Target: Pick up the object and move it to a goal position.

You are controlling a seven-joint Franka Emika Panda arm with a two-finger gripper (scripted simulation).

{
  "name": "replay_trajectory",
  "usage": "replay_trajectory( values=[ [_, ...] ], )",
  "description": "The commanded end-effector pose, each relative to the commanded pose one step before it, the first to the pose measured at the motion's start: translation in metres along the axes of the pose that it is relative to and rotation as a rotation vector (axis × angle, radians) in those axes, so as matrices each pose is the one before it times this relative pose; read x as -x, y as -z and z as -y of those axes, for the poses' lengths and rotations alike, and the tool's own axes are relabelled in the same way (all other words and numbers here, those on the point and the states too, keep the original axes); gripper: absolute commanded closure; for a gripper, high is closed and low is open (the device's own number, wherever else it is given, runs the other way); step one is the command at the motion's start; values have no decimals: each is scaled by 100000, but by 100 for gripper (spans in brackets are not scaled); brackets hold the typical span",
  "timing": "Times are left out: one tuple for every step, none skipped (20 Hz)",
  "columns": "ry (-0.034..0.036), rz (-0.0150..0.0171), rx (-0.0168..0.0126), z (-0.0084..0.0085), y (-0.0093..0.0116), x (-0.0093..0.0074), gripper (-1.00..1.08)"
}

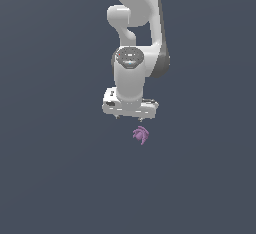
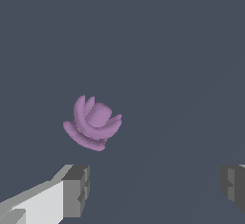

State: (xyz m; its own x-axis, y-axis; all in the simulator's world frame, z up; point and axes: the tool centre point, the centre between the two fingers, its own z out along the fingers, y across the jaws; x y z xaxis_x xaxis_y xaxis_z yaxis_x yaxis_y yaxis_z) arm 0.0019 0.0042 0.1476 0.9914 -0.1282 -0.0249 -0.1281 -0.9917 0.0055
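Observation:
The object [image 1: 141, 135] is a tiny purple-violet lump with curved claw-like lobes, lying on the dark grey floor just in front of the white arm in the exterior view. It also shows in the wrist view [image 2: 92, 122], clear of both fingers. My gripper [image 1: 131, 116] hangs above and slightly behind it, open and empty. In the wrist view the gripper [image 2: 155, 189] has its two dark fingertips [image 2: 76, 189] far apart, and the object lies beyond the gap, nearer one finger.
A plain dark grey surface [image 1: 50, 178] lies all around. The white arm [image 1: 135, 38] rises behind the gripper in the exterior view.

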Motion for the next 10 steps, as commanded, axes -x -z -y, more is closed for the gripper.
replay_trajectory(
  values=[
    [-4271,-146,-98,471,-418,-129,-92],
    [-1975,-75,-45,212,-189,-51,-92],
    [-2095,-79,-47,226,-201,-48,-92],
    [-2217,-83,-50,239,-214,-44,-92],
    [-2332,-87,-52,253,-226,-39,-92],
    [-2367,-88,-52,256,-229,-31,-92],
    [-2366,-88,-51,257,-230,-23,-92],
    [-2365,-88,-51,257,-231,-14,-92],
    [-2366,-89,-51,256,-231,-7,-92],
    [-2365,-89,-50,255,-232,2,-92]
  ],
)
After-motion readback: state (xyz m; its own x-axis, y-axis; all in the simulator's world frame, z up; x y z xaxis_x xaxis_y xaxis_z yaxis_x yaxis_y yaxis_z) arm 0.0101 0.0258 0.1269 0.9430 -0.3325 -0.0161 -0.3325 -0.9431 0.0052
